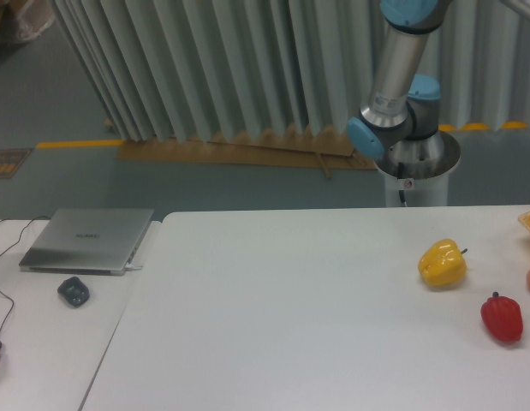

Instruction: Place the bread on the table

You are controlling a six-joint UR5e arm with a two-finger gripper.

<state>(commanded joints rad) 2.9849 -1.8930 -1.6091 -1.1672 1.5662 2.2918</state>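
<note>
Here, white table [282, 317] filling lower frame, yellow pepper [442, 264] and red pepper [502, 318] at right, arm [400, 86] upper right, gripper and fingers out of frame, bread not visible, laptop [87, 241] left.

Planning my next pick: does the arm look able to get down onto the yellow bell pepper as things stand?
Probably yes: the glossy yellow bell pepper stands alone on the white tabletop, apart from the red pepper, with nothing over it. The gripper is out of view.
</note>
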